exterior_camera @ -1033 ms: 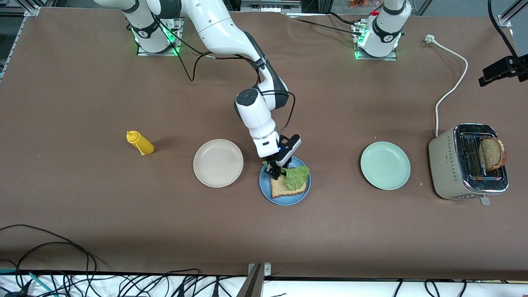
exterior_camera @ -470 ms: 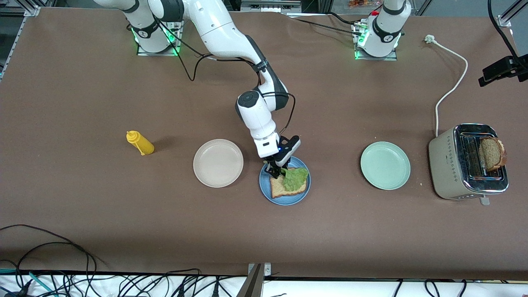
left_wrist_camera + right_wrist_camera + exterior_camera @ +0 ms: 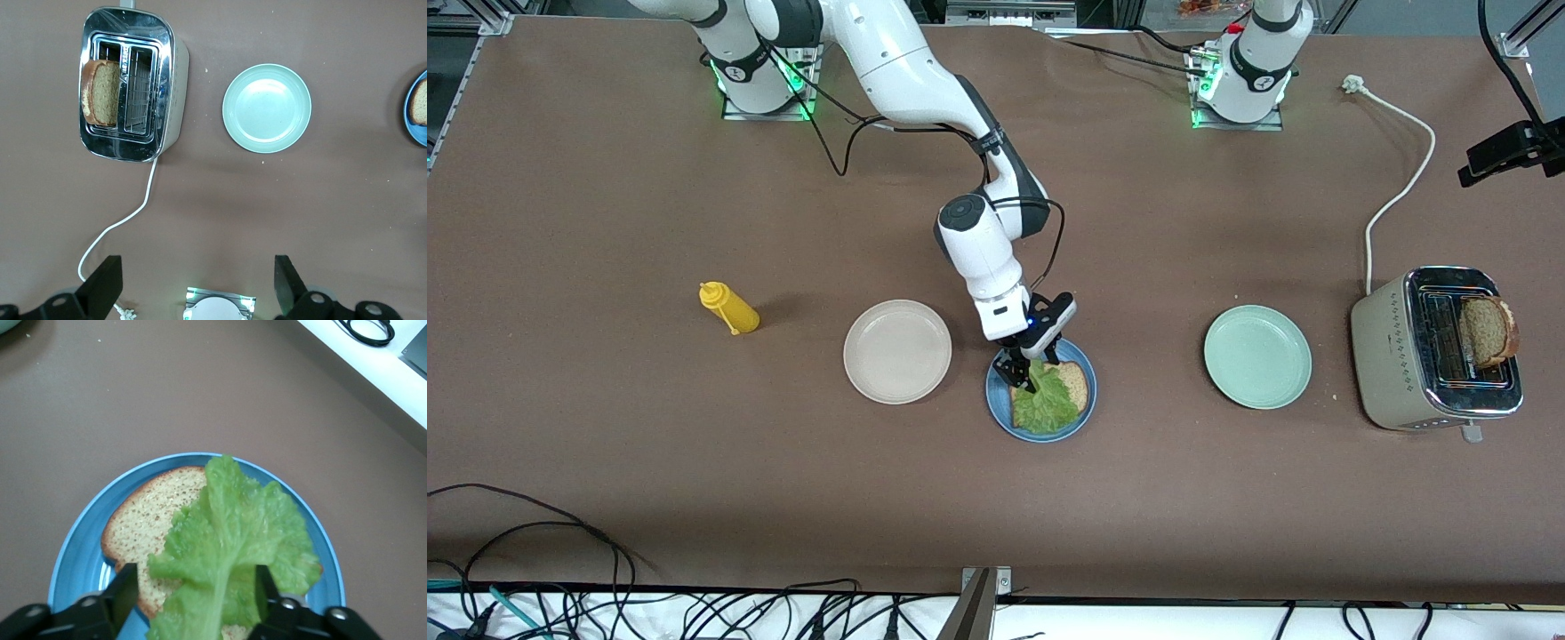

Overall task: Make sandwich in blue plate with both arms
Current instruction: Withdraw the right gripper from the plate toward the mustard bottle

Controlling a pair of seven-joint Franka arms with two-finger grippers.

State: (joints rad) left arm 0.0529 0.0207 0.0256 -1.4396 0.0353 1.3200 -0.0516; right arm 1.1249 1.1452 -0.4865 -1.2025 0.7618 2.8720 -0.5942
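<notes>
Lettuce leaf (image 3: 1044,406) is lying over a bread slice (image 3: 1076,385) on the blue plate (image 3: 997,408) at the front view's center, with the right gripper (image 3: 1024,380) just above the leaf's stem end. A beige plate (image 3: 897,351) and yellow squeeze bottle (image 3: 728,308) are sitting mid-left; a mint green plate (image 3: 1257,356) and a steel toaster (image 3: 1437,350) holding a second slice (image 3: 1485,331) are sitting mid-right.

Left wrist view is looking down from high up: the left gripper (image 3: 197,291) is hanging open and waiting over bare table, toaster upper left, mint plate top center.

Right wrist view is revealing the fingers (image 3: 124,593) spread apart beside the ruffled leaf's pale rib, released.
</notes>
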